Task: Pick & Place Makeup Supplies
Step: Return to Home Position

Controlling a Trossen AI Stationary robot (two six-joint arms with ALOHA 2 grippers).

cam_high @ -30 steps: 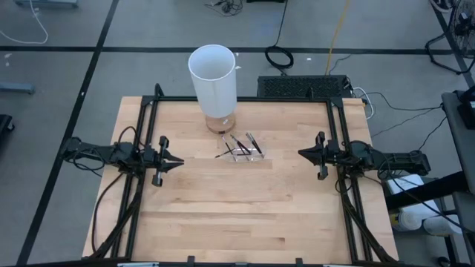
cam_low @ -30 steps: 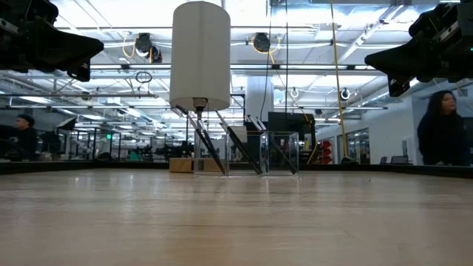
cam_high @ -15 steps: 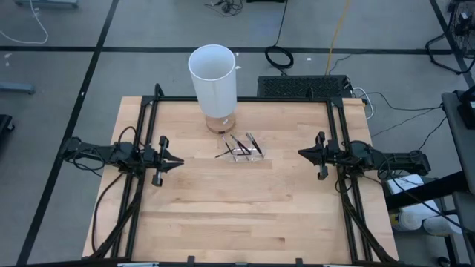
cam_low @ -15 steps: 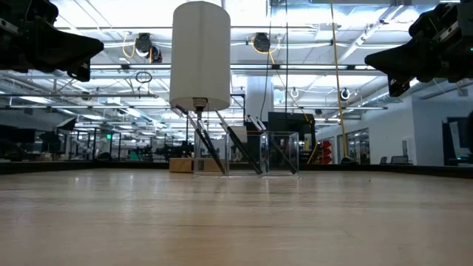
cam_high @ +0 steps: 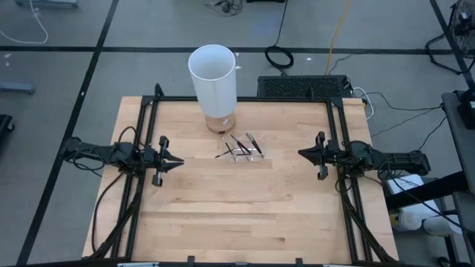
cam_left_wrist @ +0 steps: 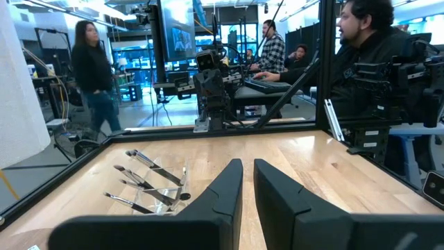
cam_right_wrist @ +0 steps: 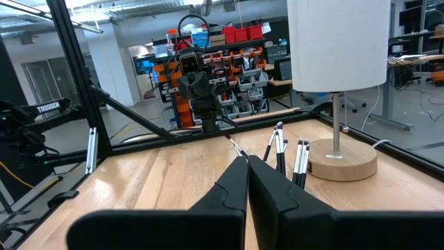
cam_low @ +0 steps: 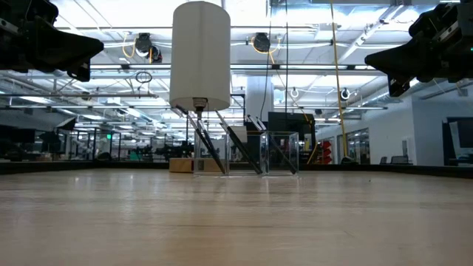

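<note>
A pale wooden desk [cam_high: 237,215] fills the scene, ringed by a black metal frame [cam_high: 148,133], with grey floor and loose cables around it. The left arm [cam_high: 104,152] lies level along one side rail and the right arm [cam_high: 382,157] along the other, their jaws pointing inward at each other above the boards. The left jaws are drawn together with only a thin slit between them, gripping nothing. The right jaws are pressed together at the tips, also gripping nothing.

Between the two sets of jaws, well apart from both and slightly past the line that joins them, stands a small clear tray [cam_high: 256,157]. The brushes [cam_high: 239,143] are in it: very thin dark sticks with silvery collars and paler tips. They lean at a slant rather than standing upright, some with their tips poking out over the rim. The count cannot be told for sure.

Just beyond the tray, farther from the jaws, stands a lamp [cam_high: 213,78] with a tall white shade on a round wooden base. In the room behind the desk a person [cam_left_wrist: 94,76] stands among screens and equipment.
</note>
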